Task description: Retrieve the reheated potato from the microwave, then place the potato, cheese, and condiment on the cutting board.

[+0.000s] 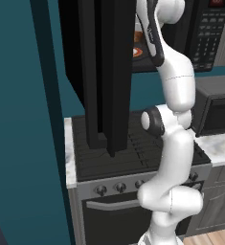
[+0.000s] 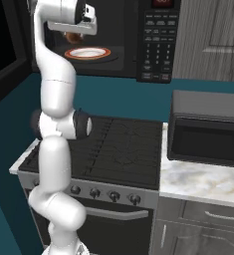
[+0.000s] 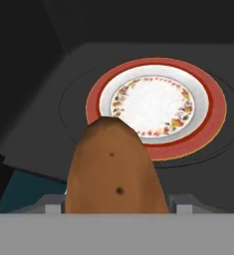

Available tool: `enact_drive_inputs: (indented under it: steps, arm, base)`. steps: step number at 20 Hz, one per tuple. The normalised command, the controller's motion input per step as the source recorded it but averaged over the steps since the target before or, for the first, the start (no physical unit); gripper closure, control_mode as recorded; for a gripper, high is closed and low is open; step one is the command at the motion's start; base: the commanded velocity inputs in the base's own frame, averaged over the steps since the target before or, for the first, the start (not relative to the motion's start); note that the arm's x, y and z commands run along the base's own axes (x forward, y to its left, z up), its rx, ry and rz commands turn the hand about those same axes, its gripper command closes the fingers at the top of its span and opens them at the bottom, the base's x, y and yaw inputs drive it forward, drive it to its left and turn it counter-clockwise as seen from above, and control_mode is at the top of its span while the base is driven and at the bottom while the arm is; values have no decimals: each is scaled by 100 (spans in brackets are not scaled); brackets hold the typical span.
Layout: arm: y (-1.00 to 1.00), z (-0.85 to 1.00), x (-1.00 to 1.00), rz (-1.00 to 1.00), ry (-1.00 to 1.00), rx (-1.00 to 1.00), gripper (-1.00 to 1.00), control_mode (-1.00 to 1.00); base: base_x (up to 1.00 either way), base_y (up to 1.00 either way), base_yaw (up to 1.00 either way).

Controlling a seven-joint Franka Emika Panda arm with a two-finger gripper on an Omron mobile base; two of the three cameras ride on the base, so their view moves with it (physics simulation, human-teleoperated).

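Observation:
The black microwave (image 2: 156, 40) stands with its door (image 1: 109, 72) swung open to the left. Inside it a white plate with a red rim (image 3: 158, 104) lies on the floor of the cavity, bare. My gripper (image 3: 116, 206) reaches into the opening and is shut on the tan-brown potato (image 3: 113, 169), held just above and in front of the plate. From the right base view the potato (image 2: 73, 37) shows as a brown lump under the hand (image 2: 81, 27), above the plate (image 2: 87, 52). The cheese, condiment and cutting board are out of view.
Below the microwave is a black stove (image 2: 123, 144) with knobs along its front. A dark grey box appliance (image 2: 208, 129) stands on the marble counter (image 2: 198, 182) to the right. The open door hangs over the stove's left side, close to my arm.

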Motion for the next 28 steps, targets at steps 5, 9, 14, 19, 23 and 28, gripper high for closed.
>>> enact_drive_inputs:
  steps: [5, 9, 14, 19, 23, 28]
  arm:
    - [-2, -59, -93, 0, -17, 0, 100, -100]
    - [-5, -72, -91, 0, -16, 0, 100, -100]
    - [-9, -89, -83, 0, -18, 0, 100, -100]
    - [-11, -94, -85, 0, -23, 0, 100, -100]
    - [-10, -94, -76, 0, -25, 0, 100, -100]
    - [-12, -92, -64, 0, -37, 1, 100, -100]
  base:
    - [0, 0, 0]
    - [0, 0, 0]
    - [0, 0, 0]
    - [0, 0, 0]
    - [0, 0, 0]
    - [0, 0, 0]
